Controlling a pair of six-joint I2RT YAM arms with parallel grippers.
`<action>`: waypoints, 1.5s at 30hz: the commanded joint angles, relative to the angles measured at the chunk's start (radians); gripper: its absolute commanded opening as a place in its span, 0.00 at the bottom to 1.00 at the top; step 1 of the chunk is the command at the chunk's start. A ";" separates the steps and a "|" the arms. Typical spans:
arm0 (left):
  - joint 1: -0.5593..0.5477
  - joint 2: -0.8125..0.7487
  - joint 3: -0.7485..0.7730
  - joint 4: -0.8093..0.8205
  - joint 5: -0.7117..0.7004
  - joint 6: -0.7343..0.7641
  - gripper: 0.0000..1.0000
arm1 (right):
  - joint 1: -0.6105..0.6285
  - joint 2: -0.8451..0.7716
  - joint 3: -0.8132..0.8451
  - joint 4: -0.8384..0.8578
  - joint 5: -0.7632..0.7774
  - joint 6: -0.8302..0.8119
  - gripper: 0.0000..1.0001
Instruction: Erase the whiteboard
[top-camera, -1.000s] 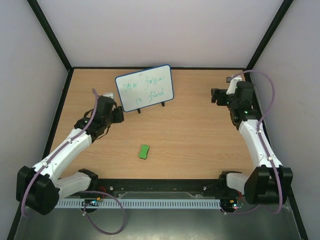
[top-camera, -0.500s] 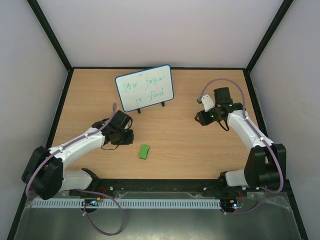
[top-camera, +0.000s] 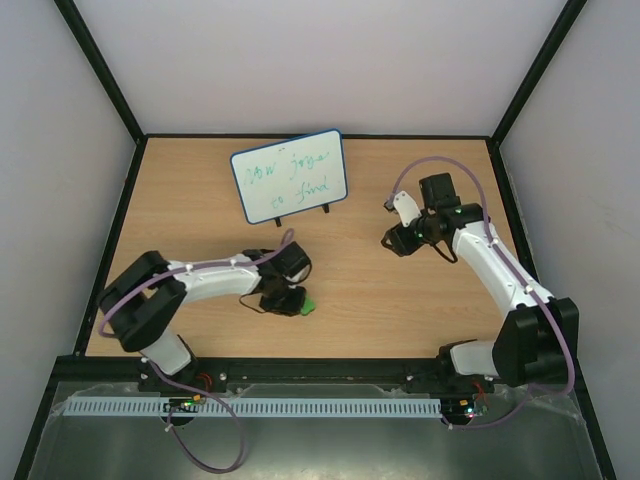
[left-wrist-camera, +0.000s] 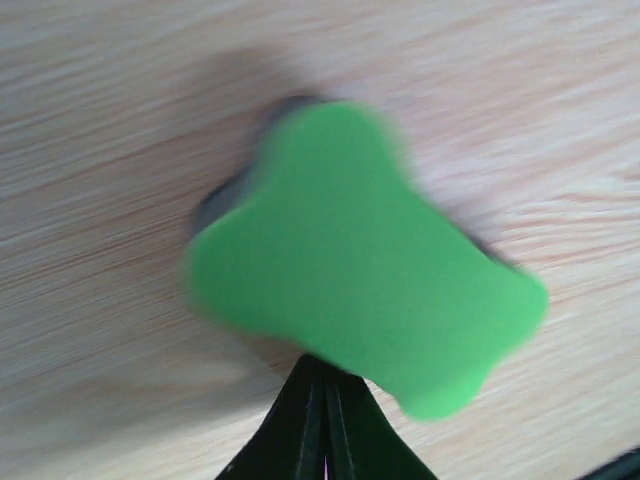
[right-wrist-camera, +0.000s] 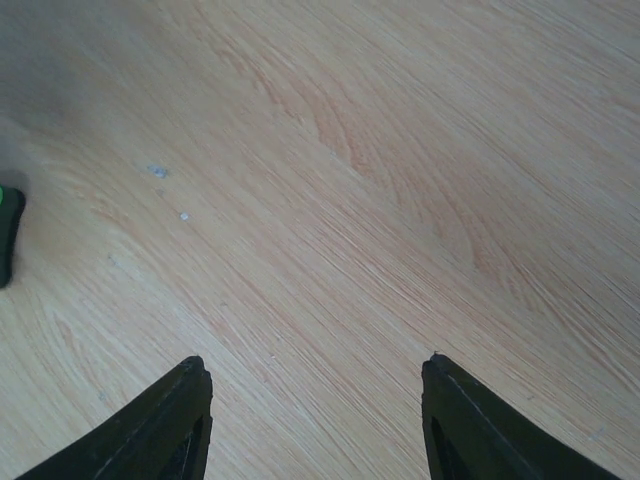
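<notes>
Your left gripper (top-camera: 291, 299) sits low over the near-middle of the table (top-camera: 380, 310), right at the green eraser (top-camera: 305, 303). In its wrist view the two black fingers (left-wrist-camera: 305, 430) are pressed together with only a thin seam between them. Nothing is pinched there. The eraser (left-wrist-camera: 365, 260) lies flat on the wood just beyond the tips, and its near edge covers them. You cannot tell from these views whether the tips actually touch it. That view is blurred, so fine detail on the eraser is lost.

Your right gripper (top-camera: 392, 240) hangs over the right-centre of the table. Its fingers are spread wide in the wrist view (right-wrist-camera: 313, 362), with only bare wood grain between them.

Your whiteboard (top-camera: 290, 175) stands at the far-middle of the table, propped on small black feet, tilted back and turned a little askew. It has a blue frame, and green handwriting shows across its face. It is well apart from both grippers. From the left gripper it is straight back toward the far wall, with open wood between the eraser and the board's feet. From the right gripper it lies to the left and farther back. Neither wrist camera has the board in view.
</notes>
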 joint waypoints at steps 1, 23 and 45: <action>-0.090 0.125 0.120 0.072 0.063 -0.038 0.02 | 0.004 -0.024 0.032 0.020 0.132 0.117 0.55; 0.239 -0.414 0.057 0.218 -0.246 0.012 0.83 | 0.349 0.180 0.091 -0.028 0.085 -0.104 0.80; 0.297 -0.793 -0.183 0.230 -0.468 -0.215 0.85 | 0.645 0.582 0.284 -0.042 0.175 -0.276 0.60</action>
